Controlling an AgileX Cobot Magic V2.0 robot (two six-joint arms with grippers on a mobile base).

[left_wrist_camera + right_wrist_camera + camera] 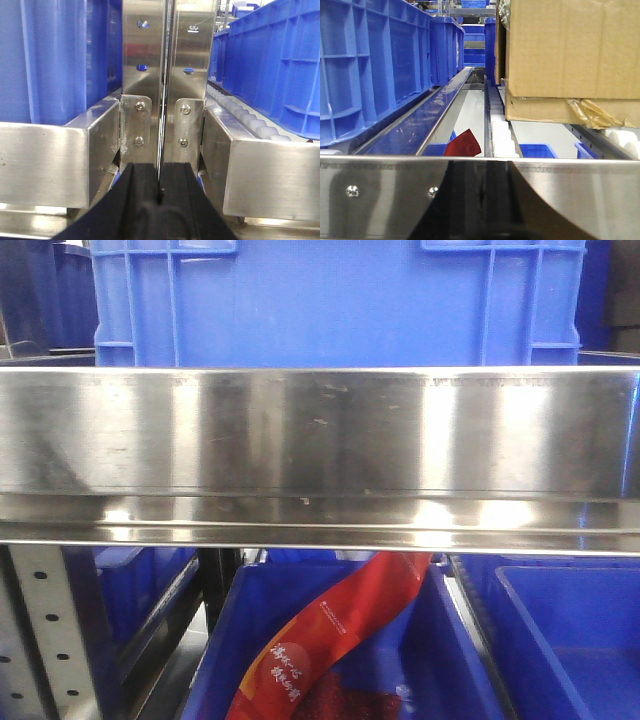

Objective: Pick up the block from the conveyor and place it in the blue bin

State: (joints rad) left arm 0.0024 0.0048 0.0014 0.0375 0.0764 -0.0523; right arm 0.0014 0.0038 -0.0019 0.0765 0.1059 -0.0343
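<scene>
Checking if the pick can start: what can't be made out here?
Block and conveyor: in no view; the brushed steel rail and blue plastic crate fill the front view.
Red printed packet: top behind that rail, bottom cut by the frame edge.
Right gripper: dark blur, right wrist view; jaws unclear.

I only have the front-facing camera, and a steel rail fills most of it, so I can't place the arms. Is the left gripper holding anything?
Observer: No. In the left wrist view, the left gripper has its black fingers pressed together with nothing between them, facing two steel uprights.
Operator: What's on the right side?
Observer: The right wrist view shows stacked cardboard boxes just above white rollers, with a row of blue bins along the left.
Operator: Any block to grab?
Observer: None shows in any view, and no belt either.
</scene>
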